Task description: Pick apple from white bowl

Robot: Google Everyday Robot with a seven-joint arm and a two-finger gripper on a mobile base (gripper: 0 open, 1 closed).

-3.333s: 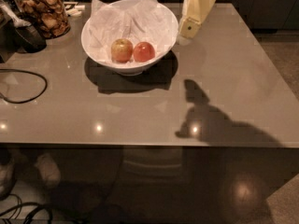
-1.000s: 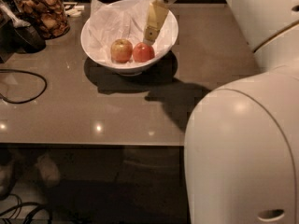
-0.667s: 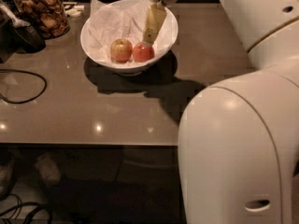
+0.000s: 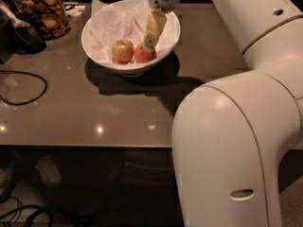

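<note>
The white bowl [image 4: 171, 40], lined with crumpled white paper, stands at the back of the grey table. Inside it lie the red apple [image 4: 142, 55] on the right and a paler yellow-and-red apple [image 4: 122, 51] to its left. My gripper [image 4: 150, 41] hangs down from above into the bowl. Its cream fingers [image 4: 155, 26] reach the top of the red apple and hide part of it. My white arm fills the right side of the view.
A glass jar [image 4: 42, 11] of brown snacks stands at the back left beside a dark appliance [image 4: 19, 34]. A black cable [image 4: 28, 86] loops on the table's left part. The table's front edge [image 4: 94, 148] runs across the middle of the view.
The gripper moved from right of the bowl to over it and has come down a little lower onto the red apple. The arm swung in and now covers the right side.
</note>
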